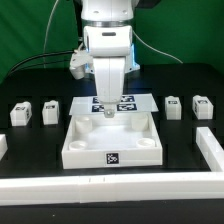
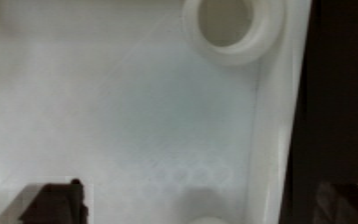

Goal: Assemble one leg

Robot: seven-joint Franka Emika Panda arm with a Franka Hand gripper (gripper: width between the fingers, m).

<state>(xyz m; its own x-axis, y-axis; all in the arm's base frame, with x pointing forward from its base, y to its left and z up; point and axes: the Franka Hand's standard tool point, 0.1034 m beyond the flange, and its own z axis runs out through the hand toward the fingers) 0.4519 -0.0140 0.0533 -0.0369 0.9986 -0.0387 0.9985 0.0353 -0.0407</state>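
Several small white legs with marker tags lie on the black table: two at the exterior view's left (image 1: 20,113) (image 1: 50,110) and two at its right (image 1: 173,106) (image 1: 201,107). The large white tray (image 1: 85,152) sits in the middle. My gripper (image 1: 107,113) hangs over the tray's back part, far from every leg. In the wrist view the gripper (image 2: 197,205) is open and empty, with dark fingertips (image 2: 51,203) set wide apart on either side of the tray's wall. A round corner socket (image 2: 229,30) shows ahead. No leg shows in the wrist view.
The marker board (image 1: 128,101) lies just behind the tray, partly hidden by my arm. White rails stand at the exterior view's left edge (image 1: 3,146) and at its right front (image 1: 212,150). A green backdrop closes the back.
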